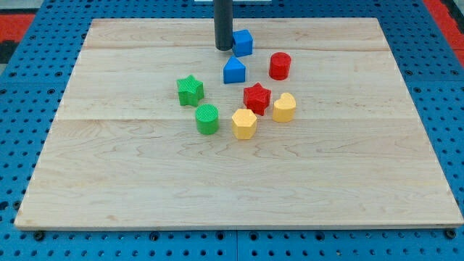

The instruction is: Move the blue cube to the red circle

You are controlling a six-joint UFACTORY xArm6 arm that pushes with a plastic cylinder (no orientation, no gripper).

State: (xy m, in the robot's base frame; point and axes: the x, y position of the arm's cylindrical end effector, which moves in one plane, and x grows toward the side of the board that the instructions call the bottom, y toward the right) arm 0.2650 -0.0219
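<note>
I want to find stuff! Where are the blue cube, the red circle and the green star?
blue cube (243, 42): camera view, on its front face.
red circle (280, 65): camera view, on its side wall.
green star (190, 90): camera view, on its top.

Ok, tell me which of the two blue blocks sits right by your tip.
The blue cube, just to the view's right of my tip. The other blue block, with a peaked top, lies lower in the view.

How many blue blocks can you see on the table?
2. The blue cube sits near the view's top, right beside my tip. The other blue block, with a pointed top, is just below it. None seems hidden.
</note>
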